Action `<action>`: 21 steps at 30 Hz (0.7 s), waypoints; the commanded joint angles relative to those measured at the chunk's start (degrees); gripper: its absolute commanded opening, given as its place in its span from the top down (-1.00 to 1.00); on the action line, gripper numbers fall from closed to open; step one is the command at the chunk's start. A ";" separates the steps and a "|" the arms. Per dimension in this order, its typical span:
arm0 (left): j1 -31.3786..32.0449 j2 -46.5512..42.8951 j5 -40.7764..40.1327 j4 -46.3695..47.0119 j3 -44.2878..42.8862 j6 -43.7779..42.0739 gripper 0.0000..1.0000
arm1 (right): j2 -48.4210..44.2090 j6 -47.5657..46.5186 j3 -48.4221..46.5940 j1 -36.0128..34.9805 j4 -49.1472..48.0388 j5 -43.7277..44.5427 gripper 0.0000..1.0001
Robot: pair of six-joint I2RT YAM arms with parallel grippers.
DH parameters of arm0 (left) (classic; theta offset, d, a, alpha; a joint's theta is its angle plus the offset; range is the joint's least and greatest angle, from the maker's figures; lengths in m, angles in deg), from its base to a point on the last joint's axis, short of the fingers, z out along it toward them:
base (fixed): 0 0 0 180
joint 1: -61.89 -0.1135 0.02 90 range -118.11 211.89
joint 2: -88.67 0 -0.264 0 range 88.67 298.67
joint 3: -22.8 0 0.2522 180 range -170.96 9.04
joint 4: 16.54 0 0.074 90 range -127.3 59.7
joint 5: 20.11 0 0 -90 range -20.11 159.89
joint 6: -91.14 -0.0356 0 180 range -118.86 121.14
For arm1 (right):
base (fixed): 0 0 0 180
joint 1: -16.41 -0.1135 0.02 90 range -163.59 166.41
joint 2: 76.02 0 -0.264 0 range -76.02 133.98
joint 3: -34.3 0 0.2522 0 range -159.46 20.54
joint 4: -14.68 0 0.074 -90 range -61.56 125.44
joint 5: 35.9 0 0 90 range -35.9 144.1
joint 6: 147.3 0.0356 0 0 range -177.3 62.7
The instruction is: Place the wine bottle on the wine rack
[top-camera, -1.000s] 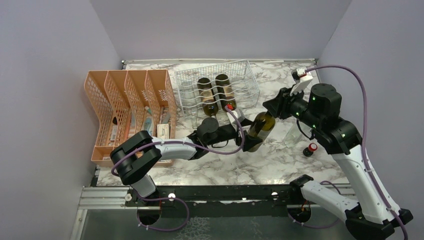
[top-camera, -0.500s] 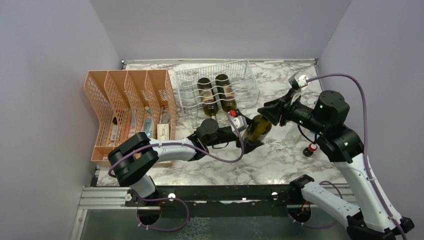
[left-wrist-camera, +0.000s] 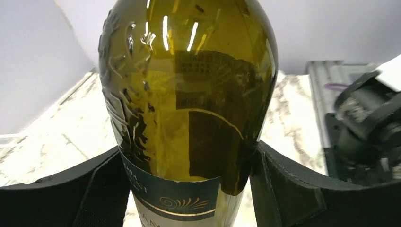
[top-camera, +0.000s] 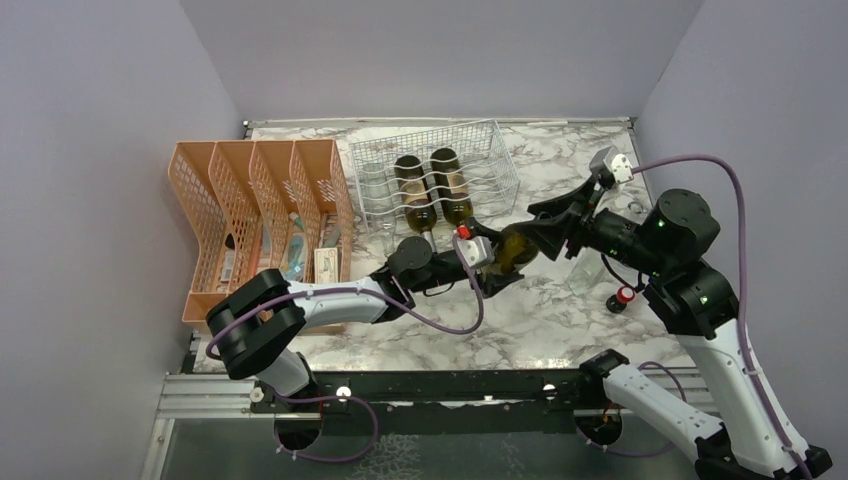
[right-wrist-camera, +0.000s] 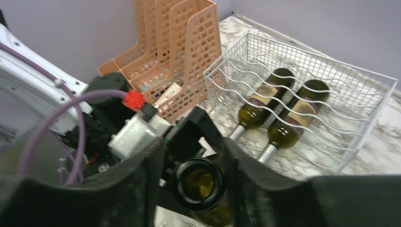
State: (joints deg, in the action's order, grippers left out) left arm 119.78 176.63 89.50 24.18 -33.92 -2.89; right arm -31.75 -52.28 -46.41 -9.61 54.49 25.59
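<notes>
The green wine bottle (top-camera: 515, 247) hangs above the marble table between the two arms, in front of the white wire wine rack (top-camera: 488, 140). My left gripper (top-camera: 497, 268) is shut on its body; in the left wrist view both pads (left-wrist-camera: 288, 189) press against the glass and label of the bottle (left-wrist-camera: 189, 94). My right gripper (top-camera: 541, 234) stands open around the neck. In the right wrist view the bottle's open mouth (right-wrist-camera: 199, 183) sits between the fingers (right-wrist-camera: 127, 189) with a gap on each side.
Two dark bottles (top-camera: 415, 190) (top-camera: 450, 185) lie in the rack's cradles, seen again as bottles (right-wrist-camera: 262, 101) (right-wrist-camera: 298, 111) in the rack (right-wrist-camera: 364, 94). An orange mesh file organiser (top-camera: 260, 220) stands left of it. A small red-capped object (top-camera: 622, 297) sits at the right.
The right arm held the bottle between the open left jaws. The left jaws closed onto its body, and the right jaws loosened off the neck.
</notes>
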 commanded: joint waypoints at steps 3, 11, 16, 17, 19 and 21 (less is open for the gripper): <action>-0.85 -2.82 -9.93 0.90 -0.86 -17.08 1.00 | -1.54 5.81 -5.90 -0.74 5.04 -0.99 -0.34; -0.85 -2.03 -12.40 0.08 -5.96 -49.52 1.00 | 1.43 6.94 -12.37 -0.77 18.02 10.82 -0.43; -0.85 -0.11 -12.80 -0.16 -8.94 -68.45 1.00 | 2.68 5.74 -13.86 -0.79 25.49 19.13 -0.43; -0.85 0.19 -12.85 -0.16 -9.05 -71.84 1.00 | 2.48 5.52 -13.27 -0.74 26.33 20.67 -0.42; -0.85 0.60 -12.78 -0.22 -9.27 -77.08 1.00 | 2.09 5.21 -11.96 -0.75 27.73 22.94 -0.40; -0.85 0.65 -11.93 -0.33 -9.33 -80.42 1.00 | 2.05 4.86 -10.44 -0.74 28.82 23.57 -0.38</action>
State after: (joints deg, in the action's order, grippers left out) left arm 118.97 177.29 77.77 17.29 -40.28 -66.74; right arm -29.19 -46.77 -58.76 -10.14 77.30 42.71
